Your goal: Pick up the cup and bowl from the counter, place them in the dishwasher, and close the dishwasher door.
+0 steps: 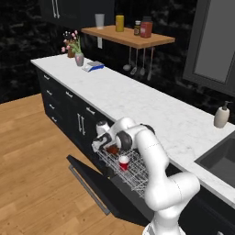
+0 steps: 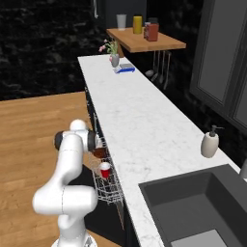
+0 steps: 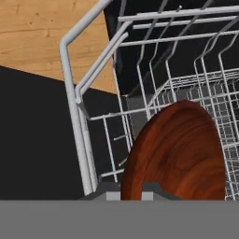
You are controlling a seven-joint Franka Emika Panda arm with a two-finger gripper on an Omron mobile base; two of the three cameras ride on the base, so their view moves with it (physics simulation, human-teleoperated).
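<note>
place: kitchen | signs: marble counter (image 1: 137,98), sink (image 2: 202,207), dishwasher (image 1: 131,172)

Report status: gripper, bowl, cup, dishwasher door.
Gripper shut on the bowl, over the wire rack. Cup already upright in the rack. Dishwasher door still open. Nothing in the way.

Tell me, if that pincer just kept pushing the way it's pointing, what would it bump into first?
The pincer is shut on the bowl, so the bowl leads. Straight ahead are the white wires of the dishwasher rack, probably met first; depth is hard to judge.
</note>
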